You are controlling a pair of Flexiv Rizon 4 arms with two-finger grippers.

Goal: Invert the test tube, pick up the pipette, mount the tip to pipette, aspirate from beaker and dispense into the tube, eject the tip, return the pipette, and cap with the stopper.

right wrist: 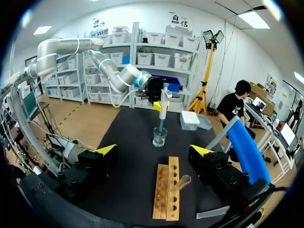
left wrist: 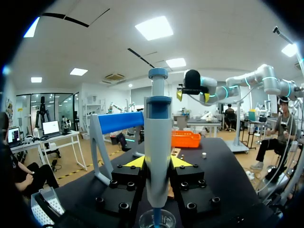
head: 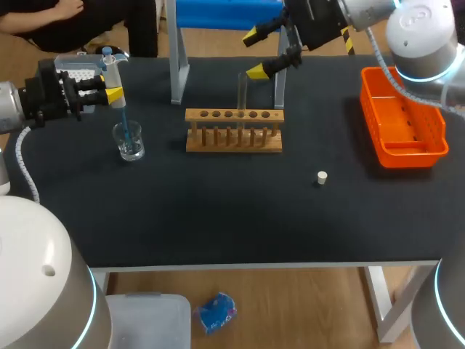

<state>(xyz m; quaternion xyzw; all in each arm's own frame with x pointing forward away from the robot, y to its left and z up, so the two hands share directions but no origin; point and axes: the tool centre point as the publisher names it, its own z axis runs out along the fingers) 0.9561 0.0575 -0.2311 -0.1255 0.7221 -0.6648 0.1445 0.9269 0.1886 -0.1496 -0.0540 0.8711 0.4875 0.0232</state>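
My left gripper (head: 109,92) is shut on the grey pipette (left wrist: 157,137), which stands upright between its yellow tips. The pipette's blue tip (head: 123,123) reaches down into the clear beaker (head: 128,142) at the table's left. A glass test tube (head: 242,93) stands upright in the wooden rack (head: 234,131) at mid-table. My right gripper (head: 254,52) hangs open above and behind the rack, holding nothing; in its own wrist view the right gripper (right wrist: 154,150) looks down on the rack (right wrist: 167,194), the tube (right wrist: 182,182) and the beaker (right wrist: 159,137). The small white stopper (head: 322,177) lies right of the rack.
An orange tray (head: 401,120) sits at the far right. The tip box (head: 78,67) is at the back left, behind my left gripper. The blue-topped pipette stand (head: 225,13) with grey legs rises behind the rack.
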